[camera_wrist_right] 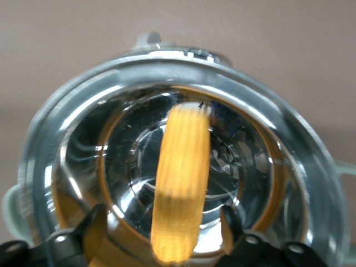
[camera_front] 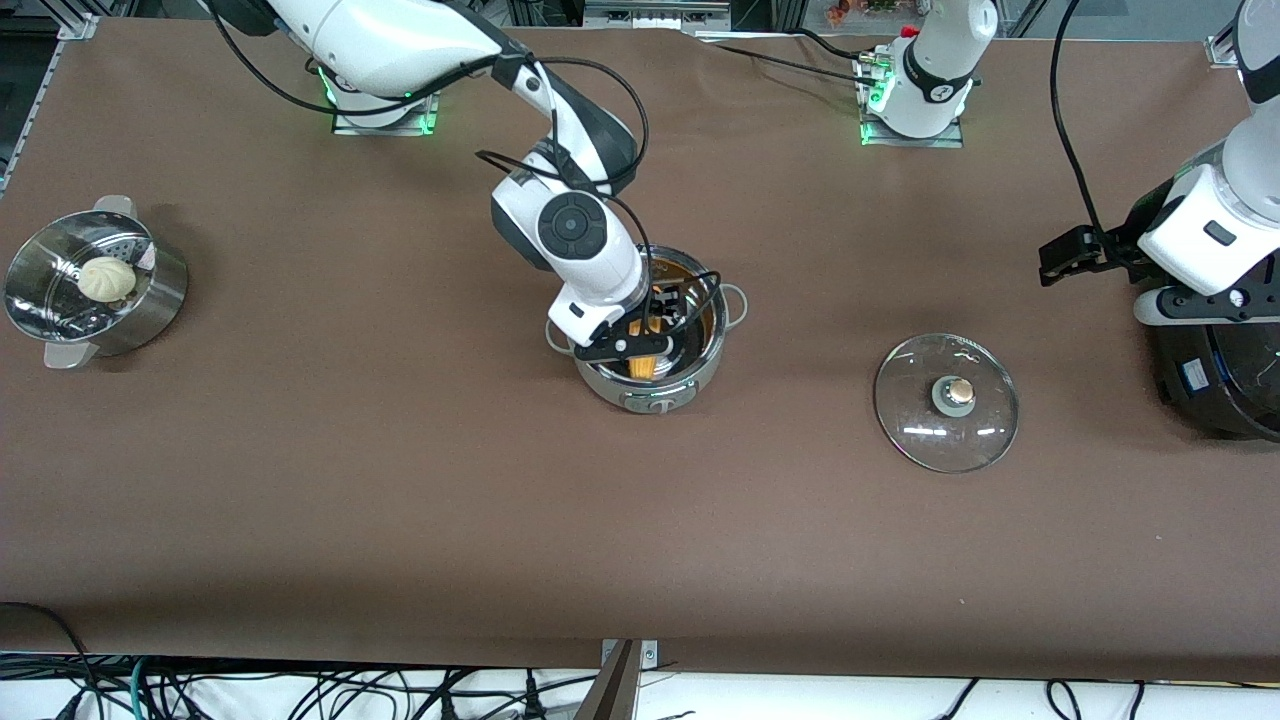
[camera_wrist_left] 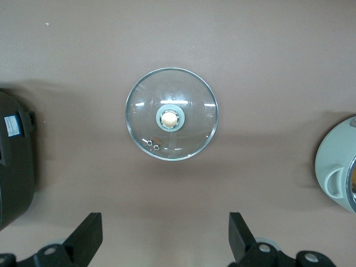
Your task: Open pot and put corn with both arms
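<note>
The steel pot [camera_front: 722, 318] stands uncovered mid-table. The yellow corn [camera_front: 643, 368] lies inside it, and in the right wrist view the corn [camera_wrist_right: 181, 178] rests across the pot's shiny bottom [camera_wrist_right: 245, 167]. My right gripper [camera_front: 655, 335] is down in the pot's mouth, open, with its fingers well clear on either side of the corn [camera_wrist_right: 161, 216]. The glass lid [camera_front: 946, 402] lies flat on the table toward the left arm's end, knob up. My left gripper [camera_front: 1055, 262] is open and empty, high over the table beside the lid, which shows in the left wrist view [camera_wrist_left: 172, 114] past the gripper [camera_wrist_left: 165, 219].
A perforated steamer basket [camera_front: 150, 300] with a white bun [camera_front: 107, 278] stands at the right arm's end. A large black cooker [camera_front: 1215, 385] stands at the left arm's end, under the left arm, and also shows in the left wrist view [camera_wrist_left: 14, 167].
</note>
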Robot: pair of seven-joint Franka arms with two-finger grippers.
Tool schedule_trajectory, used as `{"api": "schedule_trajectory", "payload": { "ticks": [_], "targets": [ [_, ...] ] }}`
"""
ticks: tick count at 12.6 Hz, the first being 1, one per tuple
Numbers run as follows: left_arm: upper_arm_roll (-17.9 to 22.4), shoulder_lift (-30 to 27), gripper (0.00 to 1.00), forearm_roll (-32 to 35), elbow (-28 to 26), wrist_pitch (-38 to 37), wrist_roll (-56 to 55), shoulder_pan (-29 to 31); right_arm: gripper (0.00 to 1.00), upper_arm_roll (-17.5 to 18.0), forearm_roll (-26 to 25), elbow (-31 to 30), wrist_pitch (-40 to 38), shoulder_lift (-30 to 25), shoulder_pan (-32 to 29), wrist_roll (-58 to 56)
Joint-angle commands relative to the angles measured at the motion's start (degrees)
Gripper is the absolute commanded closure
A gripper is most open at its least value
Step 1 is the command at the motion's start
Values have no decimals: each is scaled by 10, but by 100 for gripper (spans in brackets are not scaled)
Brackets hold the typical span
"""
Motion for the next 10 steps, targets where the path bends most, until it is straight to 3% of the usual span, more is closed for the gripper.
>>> {"api": "schedule_trajectory", "payload": {
  "ticks": [1, 3, 4, 7, 8, 9, 10],
  "targets": [
    [15, 5, 0, -13, 14, -4, 5, -3, 0, -18, -2, -6, -106, -101, -28, 7],
    [98, 4, 0, -13, 14, -4, 5, -88, 0, -63, -1, -6, -179, -153, -63, 3],
    [123, 3, 0, -16, 14, -4, 5, -105, 0, -105, -1, -6, -200, -169, -69, -6],
    [116, -1, 0, -15, 14, -5, 5, -105, 0, -231, 0, -6, -268, -216, -70, -168],
    [116, -3, 0, -14, 14, -5, 5, -108, 0, -276, 19, -6, -274, -225, -70, -192],
    [116, -4, 0, -15, 14, -6, 5, -110, 0, -312, 69, -10, -271, -246, -86, -187],
    [117, -4, 0, -15, 14, -8, 5, -110, 0, -301, 84, -18, -271, -256, -128, -191]
  ]
}}
